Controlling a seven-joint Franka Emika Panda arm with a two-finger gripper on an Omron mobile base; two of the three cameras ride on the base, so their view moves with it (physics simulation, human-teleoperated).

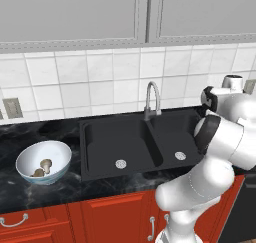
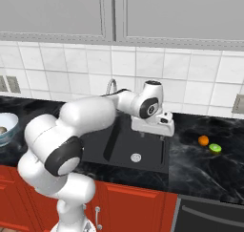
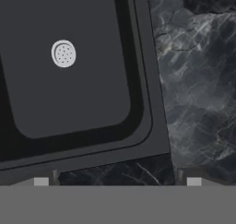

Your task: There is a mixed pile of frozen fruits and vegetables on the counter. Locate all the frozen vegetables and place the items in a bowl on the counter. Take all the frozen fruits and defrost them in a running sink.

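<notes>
Two tan mushroom pieces (image 1: pixel 42 167) lie inside the bowl (image 1: pixel 30 158), on its white floor, close together near the front wall. The bowl stands upright on the black marble counter (image 1: pixel 30 192), left of the sink (image 1: pixel 107 142) and apart from its rim. In the right base view the bowl (image 2: pixel 11 122) shows at the left edge, partly cut off.

The orange ball (image 2: pixel 203 140) and the lime green ball (image 2: pixel 215 148) rest on the counter (image 2: pixel 200 171) to the right of the sink (image 2: pixel 119 147), just beside each other, green one nearer the front edge. Both are well apart from the sink rim.

Sink: matte black, double basin, one round silver drain in each basin (image 1: pixel 120 163), (image 1: pixel 180 156). No water visible from the faucet (image 1: pixel 152 98), whose curved spout stands at the back between the basins.

End effector (image 2: pixel 152 136): hangs above the right basin near its right side, pointing down, well clear of the fruit. Fingers (image 3: pixel 41 180) stand wide apart with nothing between them. The hand view looks down on the basin corner, one drain (image 3: pixel 63 53), the sink rim and a strip of veined counter (image 3: pixel 198 89) alongside.

Red cabinets (image 1: pixel 115 219) run below the counter; white tile wall (image 1: pixel 100 77) behind.
</notes>
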